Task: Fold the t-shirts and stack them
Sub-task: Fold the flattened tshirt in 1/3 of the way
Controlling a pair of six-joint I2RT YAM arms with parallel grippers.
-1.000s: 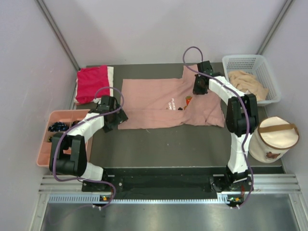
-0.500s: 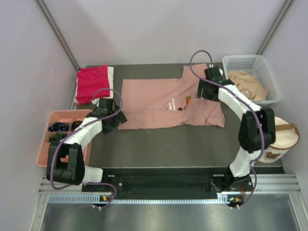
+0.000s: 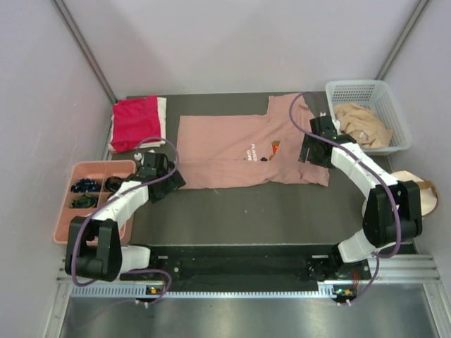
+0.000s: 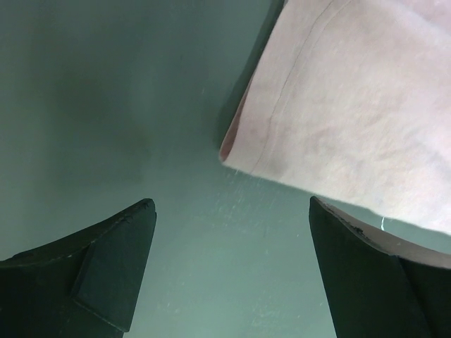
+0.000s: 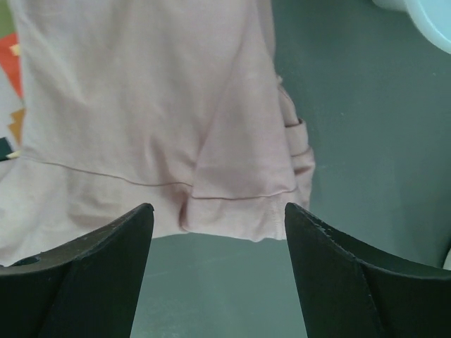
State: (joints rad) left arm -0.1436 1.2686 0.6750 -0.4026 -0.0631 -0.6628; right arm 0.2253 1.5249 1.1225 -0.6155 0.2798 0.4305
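Observation:
A dusty-pink t-shirt (image 3: 225,151) with a small print lies partly folded on the dark table. My left gripper (image 3: 171,182) is open and empty just off the shirt's near-left corner; the left wrist view shows that corner (image 4: 352,105) ahead of the open gripper (image 4: 232,211). My right gripper (image 3: 310,151) is open and empty over the shirt's right sleeve; the right wrist view shows the sleeve hem (image 5: 239,197) between the spread fingers of the gripper (image 5: 218,211). A folded red shirt (image 3: 135,121) lies on a white one (image 3: 163,113) at back left. A tan shirt (image 3: 361,123) lies in the basket.
A white mesh basket (image 3: 366,86) stands at the back right. A round cream bag (image 3: 423,190) sits at the right edge behind my right arm. A pink compartment tray (image 3: 70,232) with small dark items sits left of the table. Grey walls close in both sides.
My right gripper has moved right and nearer, from the shirt's collar area to its right sleeve. My left gripper has shifted slightly nearer, off the shirt's corner.

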